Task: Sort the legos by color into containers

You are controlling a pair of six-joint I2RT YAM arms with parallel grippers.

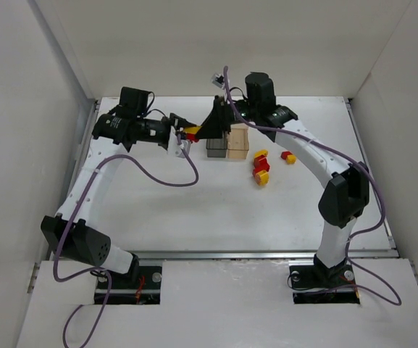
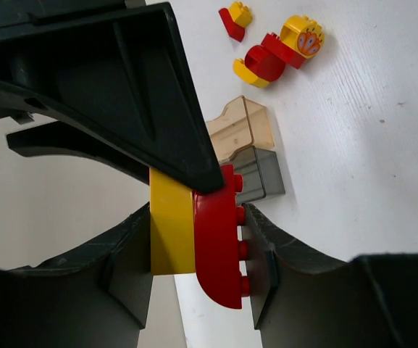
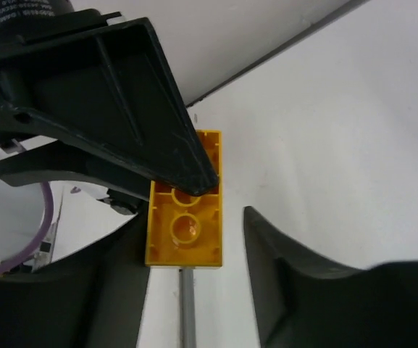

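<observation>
- Legos (image 1: 261,168) lie loose on the bench (image 1: 194,217) to the right of the containers (image 1: 227,144), near them but not touching. There is a cluster of red and yellow pieces, and a smaller red-and-yellow piece a little farther right.
- The containers are a joined pair, with the dark grey bin (image 1: 215,148) on the left and the amber bin (image 1: 238,142) on the right.
- Two more legos, a yellow brick (image 2: 172,232) and a red curved brick (image 2: 216,250) stuck together, are held up just left of the dark grey bin.
- My left end effector (image 2: 198,261) has that pair clamped between narrow jaws. One finger lies flat on the yellow brick and the other sits against the studs of the red curved brick.
- My right end effector (image 3: 194,239) reaches past the dark grey bin to the same spot.
- Its jaws stand partly open around the yellow brick, whose hollow underside faces my right wrist camera. One finger lies against the brick's side and a clear gap shows between the brick and the other finger, so I have no firm hold there.
- From my left wrist, the containers show beyond the held pair, and the loose legos lie farther past the amber bin.
</observation>
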